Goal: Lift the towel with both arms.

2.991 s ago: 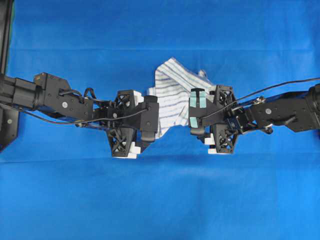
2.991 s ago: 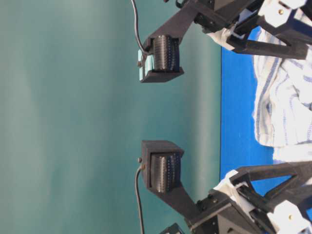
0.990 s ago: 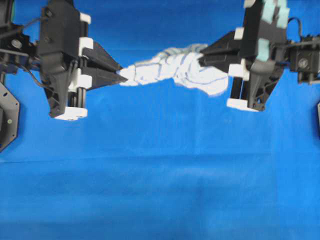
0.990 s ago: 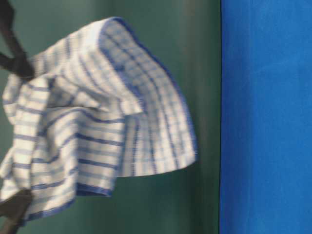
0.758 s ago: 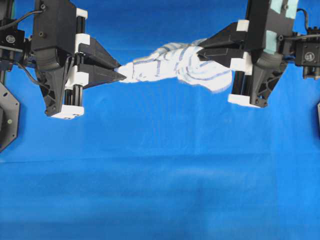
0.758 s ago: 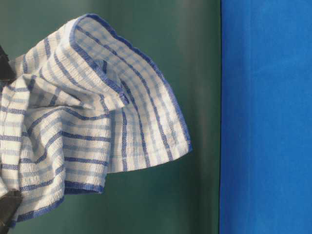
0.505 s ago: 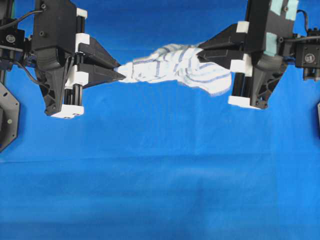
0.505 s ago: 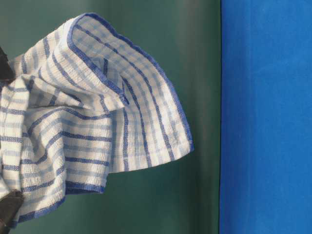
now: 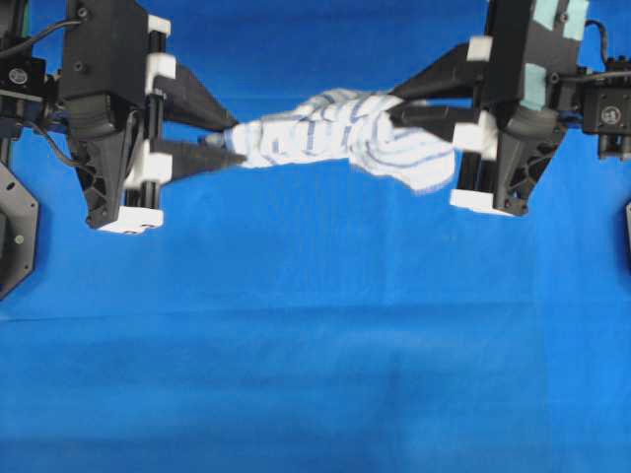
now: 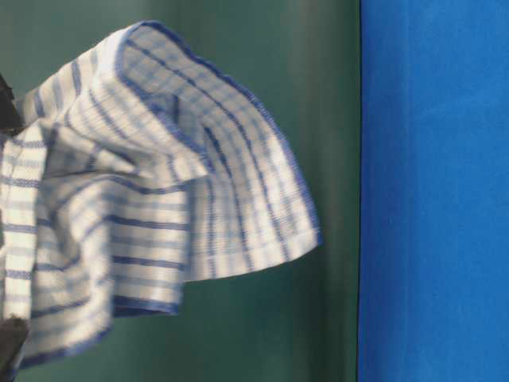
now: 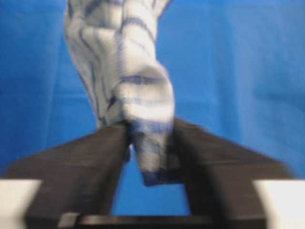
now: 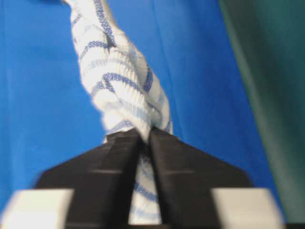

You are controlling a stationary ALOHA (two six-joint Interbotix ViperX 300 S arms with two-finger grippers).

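Left pincer (image 9: 229, 141) parted around towel (image 9: 340, 133) (right pincer (image 9: 399, 102) narrower, pinching it).

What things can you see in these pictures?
towel: one, white with blue stripes, hanging in the air between the two hands, above the cloth.
table cloth: one, plain blue, covering the whole table.
wall: one, dark green, behind the towel in the table-level view.
tape patches: pale green, on the right arm.
left hand: one, black with white blocks, fingers spread apart, one towel end between them.
right hand: one, black with white blocks, the other towel end between its fingers.
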